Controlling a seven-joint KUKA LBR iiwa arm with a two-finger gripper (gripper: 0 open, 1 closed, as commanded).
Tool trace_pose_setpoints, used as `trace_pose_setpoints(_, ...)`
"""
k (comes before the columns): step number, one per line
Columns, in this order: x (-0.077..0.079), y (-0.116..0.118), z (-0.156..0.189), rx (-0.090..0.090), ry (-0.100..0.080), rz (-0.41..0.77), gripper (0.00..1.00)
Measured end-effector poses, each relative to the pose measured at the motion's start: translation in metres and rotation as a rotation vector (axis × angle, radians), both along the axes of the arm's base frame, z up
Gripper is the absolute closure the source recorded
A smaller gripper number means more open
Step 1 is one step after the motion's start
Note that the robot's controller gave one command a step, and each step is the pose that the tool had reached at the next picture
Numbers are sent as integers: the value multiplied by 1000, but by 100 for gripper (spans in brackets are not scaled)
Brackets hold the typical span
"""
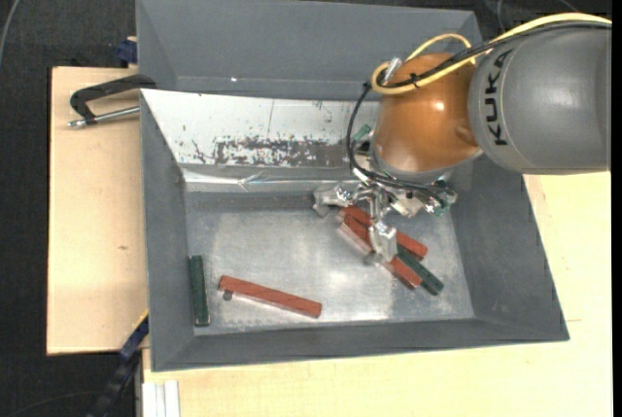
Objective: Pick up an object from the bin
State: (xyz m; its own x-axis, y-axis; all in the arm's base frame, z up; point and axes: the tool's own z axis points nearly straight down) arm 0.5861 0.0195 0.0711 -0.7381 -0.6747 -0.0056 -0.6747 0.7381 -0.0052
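The step in hand looks like the reach or the grasp itself: the hand (377,228) sits low in the bin (165,211), near its right wall and toward the back, right over a small heap (408,261) of short red and dark green sticks that lie crossed on one another. How far the hand is open cannot be told, nor whether it has anything in it; the orange cover (423,119) on the wrist hides much of it. The next move probably calls for closing squarely across one stick, most likely the red stick (356,223) just under the hand, and lifting straight up so its neighbours do not snag. The sticks look like hard, flat-sided, smooth blocks. A long red bar (272,297) lies near the front edge, and a green bar (199,291) lies in the front-left corner. The bin floor is scuffed grey metal.
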Motion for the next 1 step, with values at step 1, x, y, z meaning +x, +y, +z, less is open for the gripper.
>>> trace_pose_setpoints(1, -7, -80, 98, 1, 0, 39, 0)
